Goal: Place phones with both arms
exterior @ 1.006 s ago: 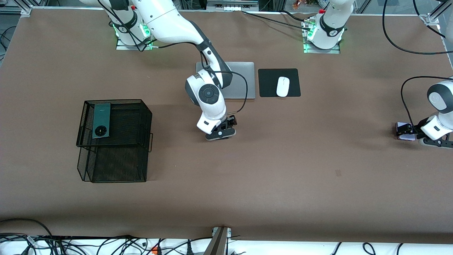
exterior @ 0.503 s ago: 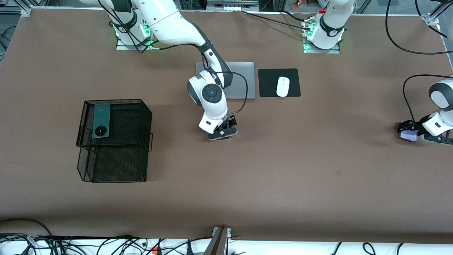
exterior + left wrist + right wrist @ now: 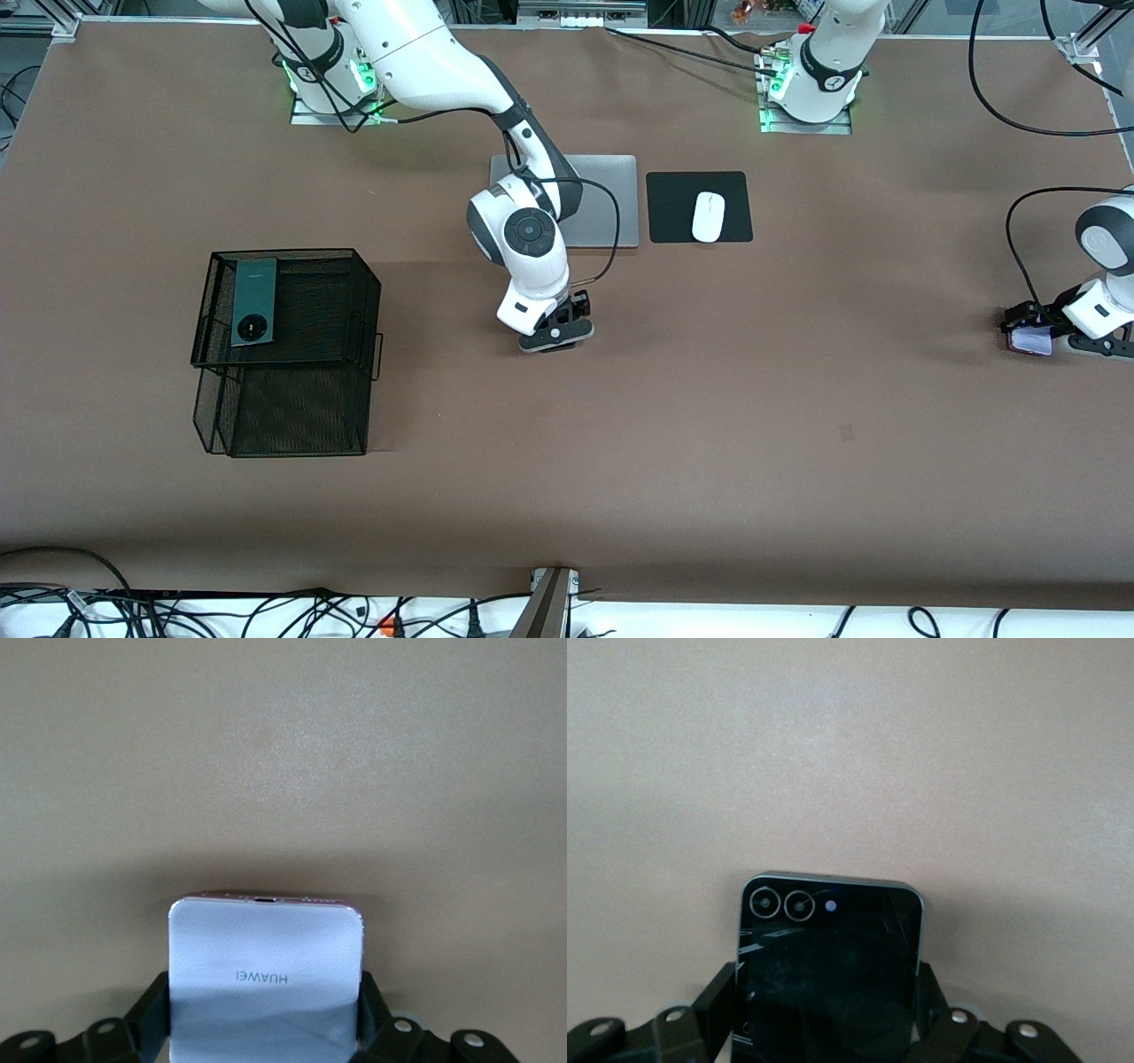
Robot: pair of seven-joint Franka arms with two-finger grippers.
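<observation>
- Pale-lilac phone (image 3: 264, 970) sits between the fingers of the left tool (image 3: 264, 1028), which presses on its two side edges; it lies on the brown counter (image 3: 709, 425) at the left arm's end, partly hidden under the tool in the front view (image 3: 1032, 341).
- Black phone (image 3: 827, 979) is clamped the same way by the right tool (image 3: 827, 1032), low on the counter nearer the front camera than the grey laptop (image 3: 611, 199).
- Dark-green phone (image 3: 252, 301) already lies on top of the black mesh basket (image 3: 283, 354) toward the right arm's end.
- To do this step well, I judge both grips should be firm and square on the edges before any lift, then both phones raised straight up so neither slab tips or drags.
- Compared with a second ago, both tools have gone from wide apart to pressed on the phones; the left tool has shifted slightly toward the counter's edge, and the right arm has barely moved.
</observation>
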